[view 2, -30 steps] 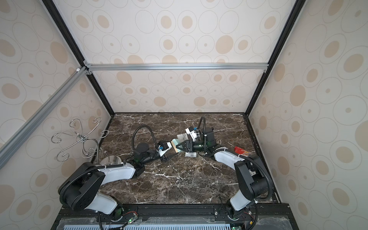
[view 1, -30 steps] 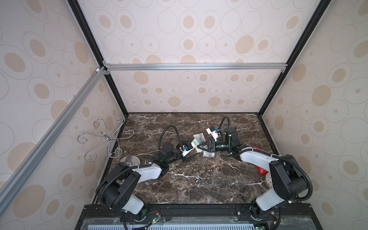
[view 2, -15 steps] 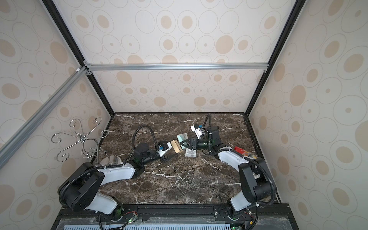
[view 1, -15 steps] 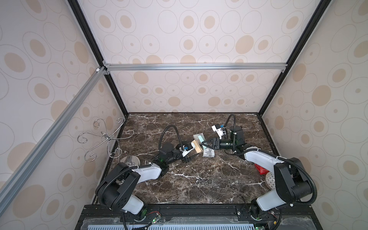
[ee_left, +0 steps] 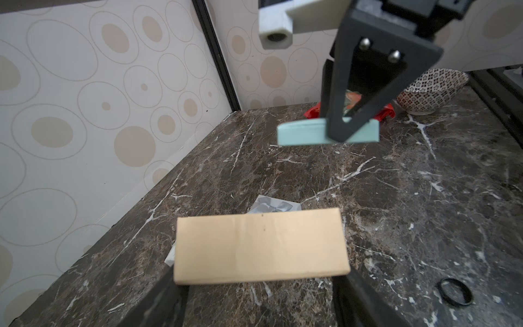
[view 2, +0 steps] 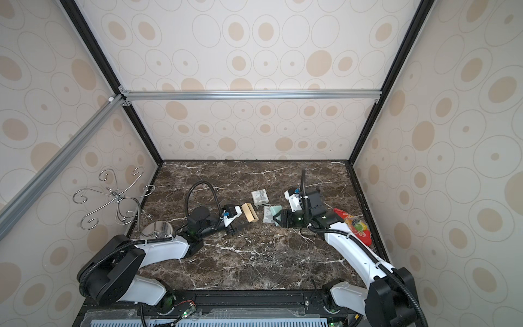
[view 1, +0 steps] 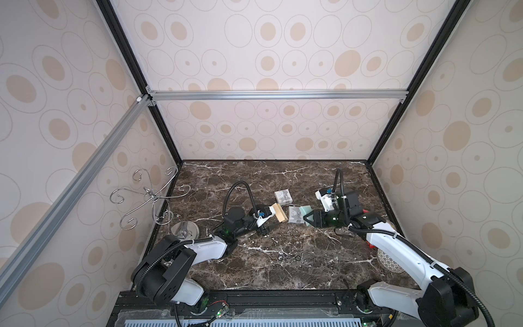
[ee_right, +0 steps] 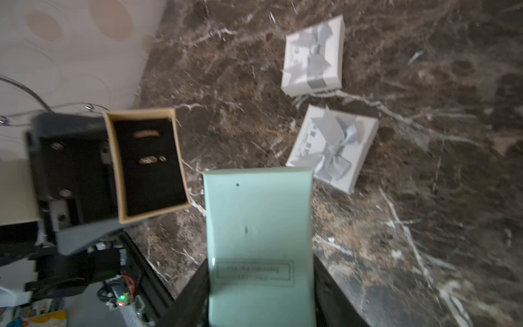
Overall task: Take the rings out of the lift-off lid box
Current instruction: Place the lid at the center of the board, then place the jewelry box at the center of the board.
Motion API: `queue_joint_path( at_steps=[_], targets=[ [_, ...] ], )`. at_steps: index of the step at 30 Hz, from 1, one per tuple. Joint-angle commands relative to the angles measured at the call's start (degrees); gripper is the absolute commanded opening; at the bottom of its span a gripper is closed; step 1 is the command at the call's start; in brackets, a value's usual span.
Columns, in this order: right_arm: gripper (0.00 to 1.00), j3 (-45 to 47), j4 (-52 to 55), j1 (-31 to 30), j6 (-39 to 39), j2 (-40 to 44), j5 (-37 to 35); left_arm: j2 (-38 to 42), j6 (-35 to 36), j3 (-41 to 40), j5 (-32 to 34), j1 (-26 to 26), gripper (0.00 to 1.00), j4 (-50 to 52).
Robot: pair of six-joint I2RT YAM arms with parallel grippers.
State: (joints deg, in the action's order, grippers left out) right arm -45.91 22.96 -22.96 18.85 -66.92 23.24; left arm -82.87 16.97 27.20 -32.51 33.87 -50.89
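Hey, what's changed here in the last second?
The right fingers, shut on the lid, carried it away from the box toward their own side. The left fingers kept holding the box about where it was; the stand stayed put.

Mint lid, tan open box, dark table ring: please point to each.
mint lid [ee_right: 259, 226]: right wrist view, flat top face.
tan open box [ee_right: 152, 186]: right wrist view, black lining.
dark ring [ee_left: 456, 303]: left wrist view, its band.
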Motion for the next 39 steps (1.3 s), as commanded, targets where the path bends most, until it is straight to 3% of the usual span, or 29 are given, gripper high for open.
queue_joint_path(
  at_steps=[1,5,15,19,24,27,31,34,39],
  targets=[
    [0.51,3.1,9.5,-4.0,1.0,0.6,-13.3,1.2,-2.0,-0.5,-2.6,0.3,0.57,-4.1],
    [0.51,6.5,7.7,-5.6,5.1,-0.2,-18.5,0.9,-2.6,-0.6,-3.5,0.4,0.57,-4.7],
    [0.54,5.9,0.9,-5.8,5.2,-12.2,-21.6,0.7,-4.5,-1.1,-4.9,0.6,0.57,-7.0],
    [0.75,4.4,2.0,-5.8,3.8,-12.4,-20.7,0.2,-6.8,-2.1,-6.7,0.7,0.57,-10.4],
    [0.93,0.6,7.8,-5.1,0.3,-5.6,-21.3,-0.4,-9.8,-3.5,-9.5,0.7,0.57,-14.9],
    [0.97,-0.9,7.2,-1.8,-1.7,-0.5,-12.2,-0.8,-11.3,-4.1,-10.7,0.7,0.57,-17.4],
    [0.96,1.9,-5.1,4.2,3.0,3.5,10.6,-1.8,-15.2,-4.8,-13.0,0.9,0.57,-22.6],
    [0.83,3.4,-14.7,5.0,9.1,2.7,19.5,-2.5,-16.3,-4.6,-13.9,1.0,0.57,-23.3],
    [0.66,3.7,-27.1,4.9,17.0,-1.7,27.8,-2.9,-16.3,-3.6,-13.8,1.4,0.57,-22.2]
  ],
)
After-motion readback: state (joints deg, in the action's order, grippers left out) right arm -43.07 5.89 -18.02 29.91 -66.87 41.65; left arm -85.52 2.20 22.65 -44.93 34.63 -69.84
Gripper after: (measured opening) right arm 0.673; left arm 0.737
